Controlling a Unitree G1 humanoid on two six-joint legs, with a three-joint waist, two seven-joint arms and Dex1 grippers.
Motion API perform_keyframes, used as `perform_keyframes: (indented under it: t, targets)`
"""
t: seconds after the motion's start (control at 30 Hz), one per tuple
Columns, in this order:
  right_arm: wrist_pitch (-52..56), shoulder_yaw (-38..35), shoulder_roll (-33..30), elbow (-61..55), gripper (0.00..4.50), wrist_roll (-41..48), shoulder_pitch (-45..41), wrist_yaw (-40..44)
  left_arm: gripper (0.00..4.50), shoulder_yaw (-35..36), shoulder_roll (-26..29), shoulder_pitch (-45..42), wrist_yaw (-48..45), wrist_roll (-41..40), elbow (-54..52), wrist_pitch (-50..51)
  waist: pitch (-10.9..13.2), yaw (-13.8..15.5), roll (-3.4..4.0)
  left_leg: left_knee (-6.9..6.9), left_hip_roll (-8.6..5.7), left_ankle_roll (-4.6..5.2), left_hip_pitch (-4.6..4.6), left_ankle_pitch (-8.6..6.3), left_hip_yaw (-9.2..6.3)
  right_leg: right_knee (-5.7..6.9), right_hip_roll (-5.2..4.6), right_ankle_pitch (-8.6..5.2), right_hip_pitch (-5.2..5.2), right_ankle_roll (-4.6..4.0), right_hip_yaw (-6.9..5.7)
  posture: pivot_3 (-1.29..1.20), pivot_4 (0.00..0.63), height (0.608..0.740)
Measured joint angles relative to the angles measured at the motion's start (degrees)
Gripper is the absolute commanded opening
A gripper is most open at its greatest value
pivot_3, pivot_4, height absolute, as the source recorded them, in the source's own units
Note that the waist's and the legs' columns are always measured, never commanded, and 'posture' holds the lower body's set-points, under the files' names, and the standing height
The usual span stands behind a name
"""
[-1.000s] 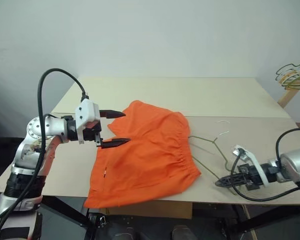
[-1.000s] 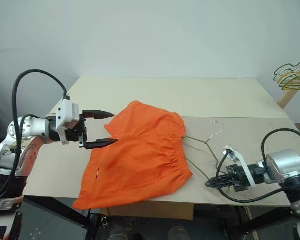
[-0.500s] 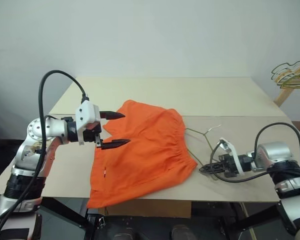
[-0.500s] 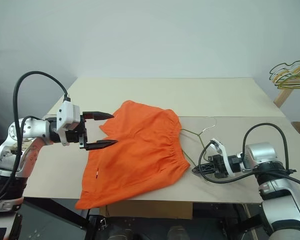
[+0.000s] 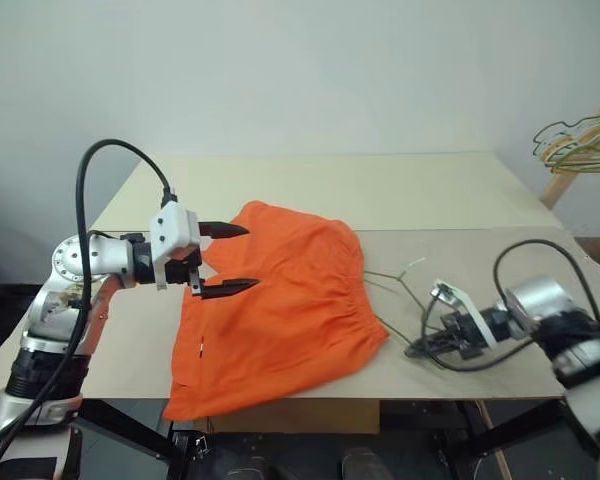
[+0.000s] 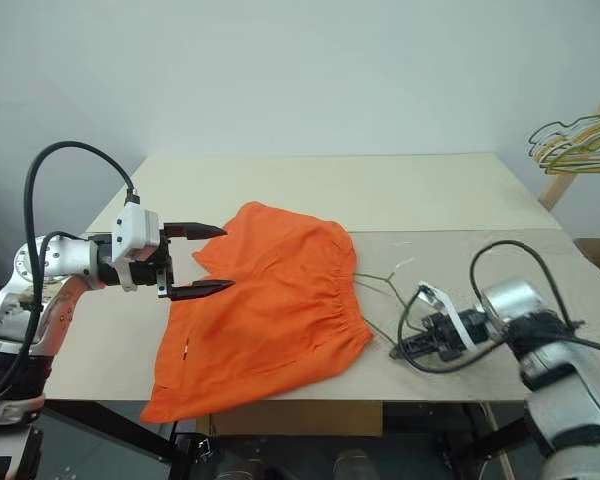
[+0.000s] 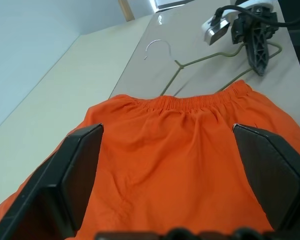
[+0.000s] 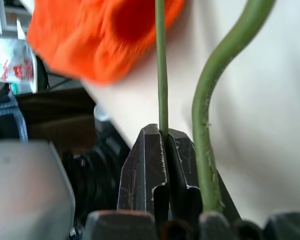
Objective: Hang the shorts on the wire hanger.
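Note:
The orange shorts (image 5: 280, 300) lie spread on the table (image 5: 430, 190), one corner hanging over the front edge and the elastic waistband to the right. Just right of the waistband lies the thin grey-green wire hanger (image 5: 390, 276), hook pointing away from the shorts. In the left wrist view, the hanger's (image 7: 190, 64) wires run up to the waistband of the shorts (image 7: 180, 160). My right gripper (image 5: 418, 349) rests low on the table, shut on the hanger's near wire (image 8: 161, 65). My left gripper (image 5: 252, 257) hovers open above the shorts' left part, nothing between its fingers.
A bunch of yellow, green and grey wire hangers (image 5: 578, 140) hangs on a wooden stand beyond the table's far right corner. The table's front edge runs close under the right gripper. A black cable loops around the right wrist (image 5: 520, 290).
My right arm swung in and its gripper slid a little toward the shorts, the hanger shifting with it. The left arm stayed put. The view panned slightly to the right.

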Motion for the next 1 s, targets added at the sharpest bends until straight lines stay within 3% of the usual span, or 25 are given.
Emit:
perform_keyframes:
  t: [0.2,0.47,1.0]
  targets:
    - [-3.4,-6.6,7.5,14.8,0.0,-2.2,-5.3,-3.2,4.48,0.2,0.3,1.1,0.2,0.1,-0.5,-0.1,0.0,0.6,0.0,0.0,-0.06,-0.03,-0.01,0.02,-0.04,-0.01,-0.04,0.0,-0.2,0.0,-0.02,-0.06,0.0,0.74]
    - [-8.4,-13.3,7.9,21.4,0.0,-6.0,-6.5,-5.7,4.48,0.5,0.8,1.4,0.4,0.1,-1.0,-0.1,0.0,0.4,0.01,0.0,-0.06,-0.04,-0.01,0.02,-0.04,0.05,-0.02,0.0,-0.25,-0.01,0.0,-0.06,0.0,0.74]
    - [-16.8,-14.8,13.0,28.0,0.0,-15.9,-12.7,-3.8,4.48,1.1,1.1,3.1,1.1,0.0,-2.1,-0.6,0.0,0.2,0.01,-0.01,-0.05,-0.07,-0.03,0.04,-0.03,0.1,0.02,0.01,-0.34,-0.01,0.03,-0.02,0.0,0.74]
